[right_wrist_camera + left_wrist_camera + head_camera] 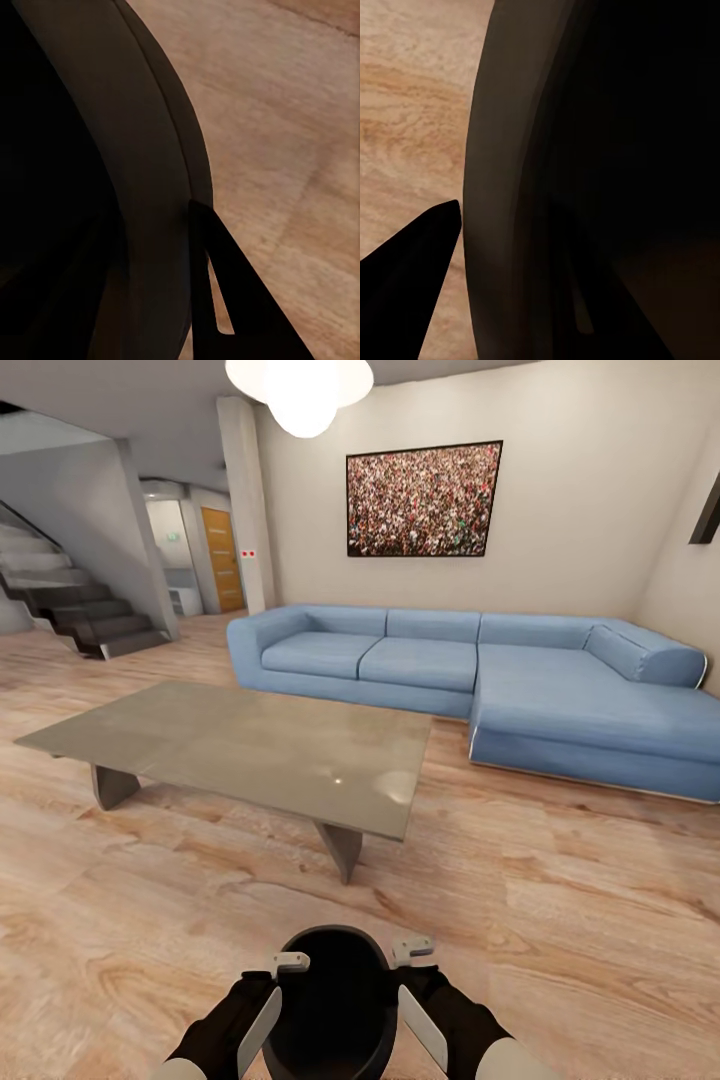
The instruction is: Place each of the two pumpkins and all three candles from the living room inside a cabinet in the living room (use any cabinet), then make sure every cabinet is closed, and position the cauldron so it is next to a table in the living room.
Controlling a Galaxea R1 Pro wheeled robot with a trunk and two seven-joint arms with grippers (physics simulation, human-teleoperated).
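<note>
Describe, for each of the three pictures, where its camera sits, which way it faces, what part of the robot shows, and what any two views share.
Head view: from the robot's head, forward and down over the coffee table, blue sofa and stairs; both forearms flank the cauldron.
Left wrist view: by the left gripper, along the cauldron's wall; a dark finger shows.
Right wrist view: by the right gripper, along the cauldron's rim; one finger shows.
All share the cauldron and plank floor.

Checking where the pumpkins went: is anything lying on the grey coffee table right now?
No. In the head view the coffee table has a bare grey top, while the black cauldron sits between the two grippers.
</note>
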